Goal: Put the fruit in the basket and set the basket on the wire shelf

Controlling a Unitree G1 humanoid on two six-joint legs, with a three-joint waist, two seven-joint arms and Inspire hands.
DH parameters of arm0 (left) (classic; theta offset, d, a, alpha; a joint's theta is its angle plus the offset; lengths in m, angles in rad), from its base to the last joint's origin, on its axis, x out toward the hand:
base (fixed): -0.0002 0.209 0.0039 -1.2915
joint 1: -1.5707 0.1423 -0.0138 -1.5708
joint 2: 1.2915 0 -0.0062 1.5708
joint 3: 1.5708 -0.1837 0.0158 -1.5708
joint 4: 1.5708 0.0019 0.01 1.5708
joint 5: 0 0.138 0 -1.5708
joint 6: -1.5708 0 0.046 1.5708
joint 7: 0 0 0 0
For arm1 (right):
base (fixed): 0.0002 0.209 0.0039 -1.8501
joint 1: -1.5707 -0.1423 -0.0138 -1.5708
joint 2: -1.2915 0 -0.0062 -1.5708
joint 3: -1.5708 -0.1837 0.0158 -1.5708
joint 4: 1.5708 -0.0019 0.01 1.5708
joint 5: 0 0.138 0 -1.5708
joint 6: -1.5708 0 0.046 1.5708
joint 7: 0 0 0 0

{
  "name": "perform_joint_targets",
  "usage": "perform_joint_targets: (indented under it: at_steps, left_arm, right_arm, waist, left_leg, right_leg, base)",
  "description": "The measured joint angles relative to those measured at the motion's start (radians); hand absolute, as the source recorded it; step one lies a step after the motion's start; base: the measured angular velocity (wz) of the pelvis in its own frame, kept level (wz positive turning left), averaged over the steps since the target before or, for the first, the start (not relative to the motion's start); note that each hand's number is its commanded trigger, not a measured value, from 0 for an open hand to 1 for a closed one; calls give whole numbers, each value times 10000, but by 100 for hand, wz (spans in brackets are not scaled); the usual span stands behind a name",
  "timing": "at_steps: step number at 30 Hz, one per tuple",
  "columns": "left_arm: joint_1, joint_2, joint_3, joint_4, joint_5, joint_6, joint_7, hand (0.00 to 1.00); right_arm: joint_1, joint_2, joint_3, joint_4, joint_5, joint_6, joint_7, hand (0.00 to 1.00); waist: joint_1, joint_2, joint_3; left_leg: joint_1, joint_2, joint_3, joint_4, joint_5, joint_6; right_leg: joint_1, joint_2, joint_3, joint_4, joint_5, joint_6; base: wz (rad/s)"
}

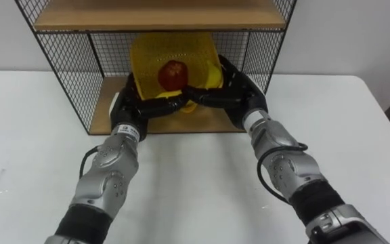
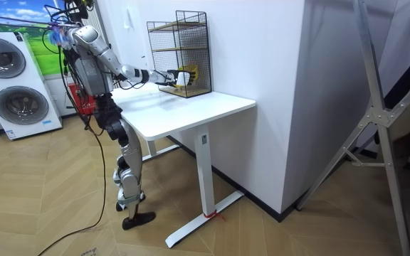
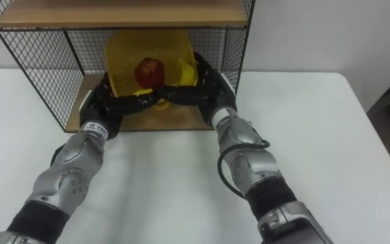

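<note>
The yellow basket [image 1: 175, 49] sits in the lower compartment of the wire shelf [image 1: 73, 74], at the upper centre of the left eye view. It is tilted rather than level: its open mouth faces the camera and its far mesh wall rises toward the upper wooden board [image 1: 154, 13]. Its long axis runs left to right across the frame. A red apple [image 1: 173, 73] lies inside against the lower, near side, with a yellow fruit [image 1: 213, 76] just right of it; what kind of fruit I cannot tell.

Both arms reach straight ahead from the bottom corners of the frame, forearms converging on the shelf opening. The left hand [image 1: 135, 105] holds the basket's left flank and the right hand [image 1: 241, 95] its right flank. The dark fingers [image 1: 164, 103] of each hand are curled along the basket's near lower rim and almost meet below the apple, clamped on the basket. The basket's underside is close over the lower wooden board [image 1: 212, 123]; whether it rests there I cannot tell.

In the room view the robot stands at the near edge of the white counter [image 2: 212, 107], upright with both arms stretched to the shelf at upper centre. Two washing machines [image 2: 13, 92] stand at the left edge.
</note>
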State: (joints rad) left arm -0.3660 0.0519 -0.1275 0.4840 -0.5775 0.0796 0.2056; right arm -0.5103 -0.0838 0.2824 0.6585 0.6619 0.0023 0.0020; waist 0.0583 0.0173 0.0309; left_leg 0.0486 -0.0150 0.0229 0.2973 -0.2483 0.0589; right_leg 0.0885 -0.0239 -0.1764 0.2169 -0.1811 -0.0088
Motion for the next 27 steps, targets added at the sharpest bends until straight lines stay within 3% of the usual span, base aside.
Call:
perform_joint_targets:
  at_steps: [14, 22, 27]
  left_arm:
    - [80, 73, 85, -5, 18, 108, 70, 0]
    - [367, 190, 88, -107, 165, 109, 69, 0]
    - [950, 351, 82, -1234, 561, 77, 36, 0]
  right_arm:
    - [168, -123, -2, 25, -371, 143, 190, 0]
    - [1107, -269, -7, -311, -569, 223, 268, 0]
    - [2008, -395, -49, -1654, -790, 211, 340, 0]
  waist:
    - [-11, 62, -63]
    - [-1, -71, -185]
    - [-40, -35, -309]
  left_leg:
    - [384, -3, -87, -289, 153, -54]
    - [455, 1, -76, -284, 153, -54]
    - [644, 1, -65, -292, 154, -54]
  right_leg:
    - [359, -2, -156, -136, 46, -59]
    - [381, -9, -145, 2, 44, -59]
    - [572, -9, -145, 9, 43, -59]
  base:
    - [2]
    - [0]
    - [0]
